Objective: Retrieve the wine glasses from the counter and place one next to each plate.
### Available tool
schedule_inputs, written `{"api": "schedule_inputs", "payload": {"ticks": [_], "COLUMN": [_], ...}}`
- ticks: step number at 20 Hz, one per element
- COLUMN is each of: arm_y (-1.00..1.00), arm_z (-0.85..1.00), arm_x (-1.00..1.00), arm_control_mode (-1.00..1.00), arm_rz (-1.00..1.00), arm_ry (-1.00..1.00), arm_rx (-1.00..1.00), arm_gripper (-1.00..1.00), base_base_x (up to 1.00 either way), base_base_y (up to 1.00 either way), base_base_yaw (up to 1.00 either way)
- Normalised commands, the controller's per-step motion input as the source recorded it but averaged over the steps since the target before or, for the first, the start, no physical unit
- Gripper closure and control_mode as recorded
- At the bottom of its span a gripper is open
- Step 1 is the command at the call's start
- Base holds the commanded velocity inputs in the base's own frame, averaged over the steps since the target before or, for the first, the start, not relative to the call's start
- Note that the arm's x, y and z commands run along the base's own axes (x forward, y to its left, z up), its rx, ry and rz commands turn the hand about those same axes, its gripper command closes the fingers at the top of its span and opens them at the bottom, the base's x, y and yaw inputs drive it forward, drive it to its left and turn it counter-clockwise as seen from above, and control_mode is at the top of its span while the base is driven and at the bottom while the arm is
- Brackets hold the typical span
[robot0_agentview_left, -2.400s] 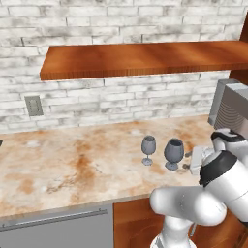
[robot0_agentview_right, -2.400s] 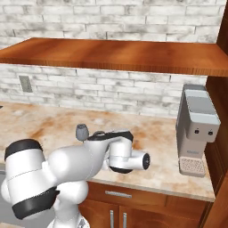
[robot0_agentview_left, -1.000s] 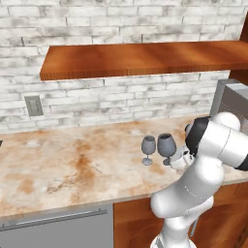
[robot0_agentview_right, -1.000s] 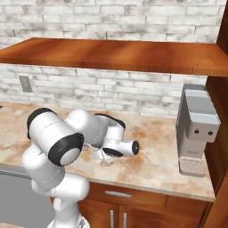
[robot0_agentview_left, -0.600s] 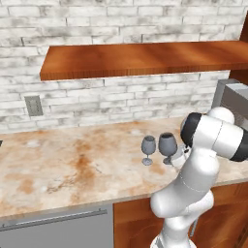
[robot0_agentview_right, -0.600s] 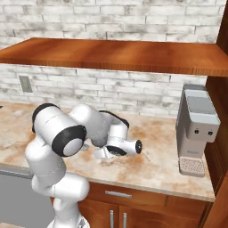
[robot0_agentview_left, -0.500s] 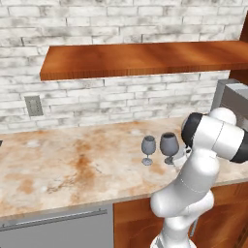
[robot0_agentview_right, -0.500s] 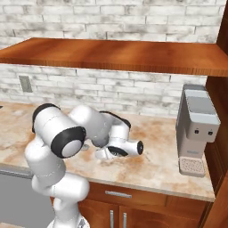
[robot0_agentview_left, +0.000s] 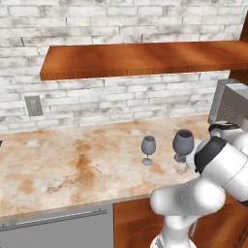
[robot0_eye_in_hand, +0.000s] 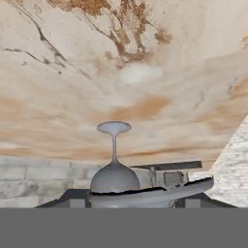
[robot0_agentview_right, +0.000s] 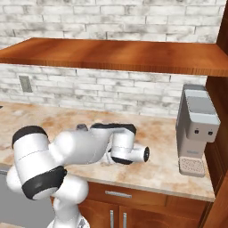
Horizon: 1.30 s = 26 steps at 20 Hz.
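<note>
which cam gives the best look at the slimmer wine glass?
Left base view: the slimmer wine glass stands whole and unobstructed on the counter, beside the wider wine glass. In the right base view the arm covers that spot. The hand view shows both glasses: the slimmer one upside down in frame, and part of the wider one's bowl close up.

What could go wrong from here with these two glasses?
1. The gripper is right at the bowl of the wide glass. A grip on that round bowl may slip or tip it.
2. The slim glass stands close beside it, so a sideways swing could knock it over.
3. The coffee machine sits near the arm, so a lift might bump it.
</note>
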Motion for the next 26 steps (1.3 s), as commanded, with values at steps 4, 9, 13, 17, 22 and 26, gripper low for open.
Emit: {"api": "schedule_inputs", "payload": {"ticks": [4,9,13,17,22,26], "arm_y": [0.25,0.19,0.13,0.16,0.23,0.28], "arm_z": [0.94,0.88,0.71,0.78,0.73,0.63], "arm_x": [-0.55,-0.59,-0.66,-0.6,-0.54,-0.6], "arm_control_mode": [-1.0,-1.0,-1.0,-1.0,-1.0,-1.0], "arm_rz": [0.0,0.0,0.0,0.0,0.0,0.0], "arm_ry": [-0.05,-0.03,-0.04,-0.04,-0.06,-0.03], "arm_rx": [0.0,0.0,0.0,0.0,0.0,0.0], "arm_gripper": [1.0,1.0,1.0,1.0,1.0,1.0], "base_base_x": [0.0,0.0,0.0,0.0,0.0,0.0], "base_base_y": [0.0,0.0,0.0,0.0,0.0,0.0], "base_base_yaw": [0.0,0.0,0.0,0.0,0.0,0.0]}}
